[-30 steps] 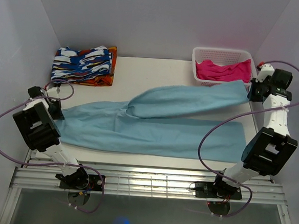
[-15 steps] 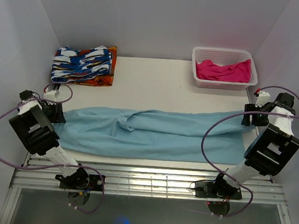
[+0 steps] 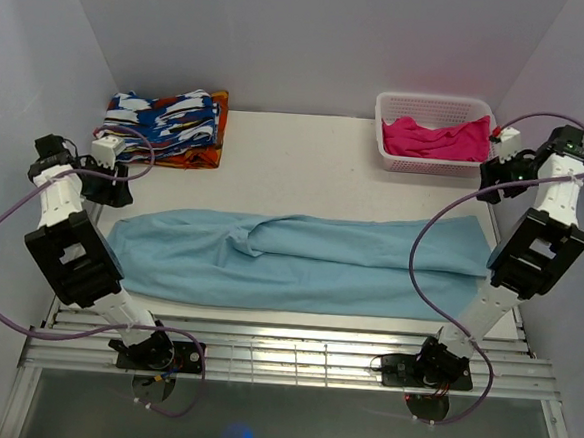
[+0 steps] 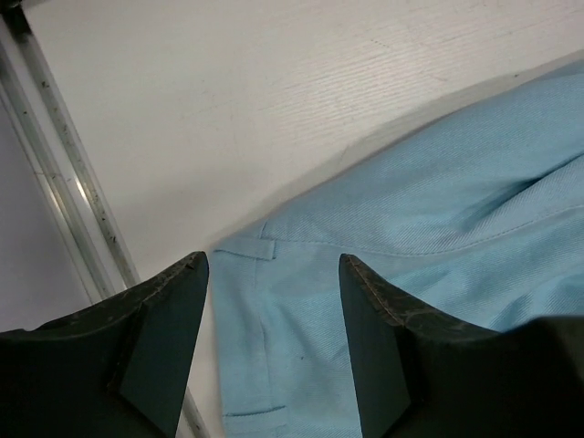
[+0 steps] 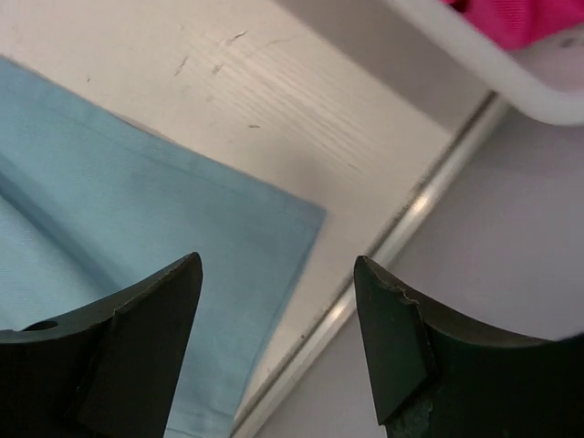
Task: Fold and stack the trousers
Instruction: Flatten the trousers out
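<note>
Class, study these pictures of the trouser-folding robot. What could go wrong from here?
1. The trousers bunch in a ridge near the middle; the next fold could trap that crease.
2. The hem corner lies close to the table's edge rail, so the open right claw might strike the rail when regrasping.
3. The basket stands near that claw; a swing could bump it.

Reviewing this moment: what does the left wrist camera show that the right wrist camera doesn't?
Left wrist only: the waistband end of the trousers, with a belt loop, below the open left end effector. Right wrist only: a leg hem corner and the white basket holding a pink garment, past the open right end effector. Both: light-blue cloth lying flat on the white table, nothing gripped.
</note>
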{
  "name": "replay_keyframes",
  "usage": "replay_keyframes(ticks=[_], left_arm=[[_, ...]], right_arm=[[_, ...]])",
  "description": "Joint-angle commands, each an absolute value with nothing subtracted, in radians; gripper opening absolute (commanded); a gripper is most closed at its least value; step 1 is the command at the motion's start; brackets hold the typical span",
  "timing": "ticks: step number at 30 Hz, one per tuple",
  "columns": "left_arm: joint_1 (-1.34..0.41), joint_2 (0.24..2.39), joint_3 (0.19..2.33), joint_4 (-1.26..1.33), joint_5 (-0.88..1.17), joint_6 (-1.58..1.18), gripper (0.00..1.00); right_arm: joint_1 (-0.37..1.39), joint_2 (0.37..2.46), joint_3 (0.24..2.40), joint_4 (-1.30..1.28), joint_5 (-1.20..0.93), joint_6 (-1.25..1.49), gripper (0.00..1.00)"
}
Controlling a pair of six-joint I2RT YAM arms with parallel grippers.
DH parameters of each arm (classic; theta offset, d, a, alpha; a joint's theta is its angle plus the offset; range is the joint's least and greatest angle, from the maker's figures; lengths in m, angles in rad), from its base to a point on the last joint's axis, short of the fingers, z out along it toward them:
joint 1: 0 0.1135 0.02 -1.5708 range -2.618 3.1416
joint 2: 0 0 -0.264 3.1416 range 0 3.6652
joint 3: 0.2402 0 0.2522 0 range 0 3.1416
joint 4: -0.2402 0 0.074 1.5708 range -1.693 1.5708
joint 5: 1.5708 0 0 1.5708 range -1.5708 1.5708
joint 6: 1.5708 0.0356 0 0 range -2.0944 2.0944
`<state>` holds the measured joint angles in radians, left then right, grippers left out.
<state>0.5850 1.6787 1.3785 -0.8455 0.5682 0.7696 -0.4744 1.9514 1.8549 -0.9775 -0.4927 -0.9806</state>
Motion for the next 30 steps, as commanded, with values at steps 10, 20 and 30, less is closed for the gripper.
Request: replay_keyframes(ticks=[10, 20, 30], left_arm=[[0.545, 1.841, 1.532, -0.928, 0.566, 0.706, 0.73], [0.545, 1.968, 1.655, -0.956, 0.520, 0.725, 0.73], [0.531, 2.221, 1.916, -1.104, 0.551, 0.833, 0.72]], right_arm=[[-0.358, 2.088, 1.694, -0.962, -0.356, -1.414, 0.77], [-0.308, 2.120, 1.540, -0.911, -0.236, -1.649, 0.70], [-0.295, 2.004, 1.424, -0.844, -0.216, -1.628, 0.08]])
